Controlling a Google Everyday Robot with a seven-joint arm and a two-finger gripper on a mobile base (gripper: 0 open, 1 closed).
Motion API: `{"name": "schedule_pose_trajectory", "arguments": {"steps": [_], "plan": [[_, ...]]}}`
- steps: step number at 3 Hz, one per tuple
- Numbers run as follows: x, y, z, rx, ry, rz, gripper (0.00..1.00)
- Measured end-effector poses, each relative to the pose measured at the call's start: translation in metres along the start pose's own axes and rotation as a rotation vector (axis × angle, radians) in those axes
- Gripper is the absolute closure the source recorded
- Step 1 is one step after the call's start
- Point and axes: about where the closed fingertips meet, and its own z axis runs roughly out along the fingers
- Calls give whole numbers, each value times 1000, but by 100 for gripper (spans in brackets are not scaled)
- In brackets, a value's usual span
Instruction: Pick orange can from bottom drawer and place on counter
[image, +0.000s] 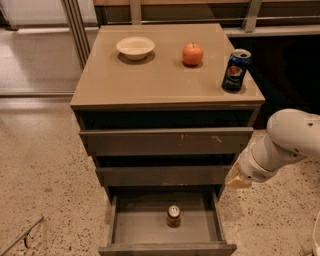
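The orange can (173, 216) stands upright in the middle of the open bottom drawer (167, 248), silver top facing up. The counter (160, 80) is the tan top of the grey cabinet. My white arm comes in from the right. My gripper (234, 180) is at the arm's yellowish end, beside the cabinet's right edge at the height of the middle drawer. It is above and to the right of the can and apart from it. Nothing shows in its hold.
On the counter are a white bowl (135, 47) at back left, a red apple (192, 54) at back middle and a dark blue Pepsi can (236, 70) at the right edge. The two upper drawers (165, 142) stand slightly out. Speckled floor surrounds the cabinet.
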Motion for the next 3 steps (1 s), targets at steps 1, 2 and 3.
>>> {"name": "schedule_pose_trajectory", "arguments": {"steps": [1,2,3], "plan": [[6,3,14,4,-25,-14,100],[19,19,65,-9,-109,-29,100],[20,7,126,30,-244,-30,100]]}}
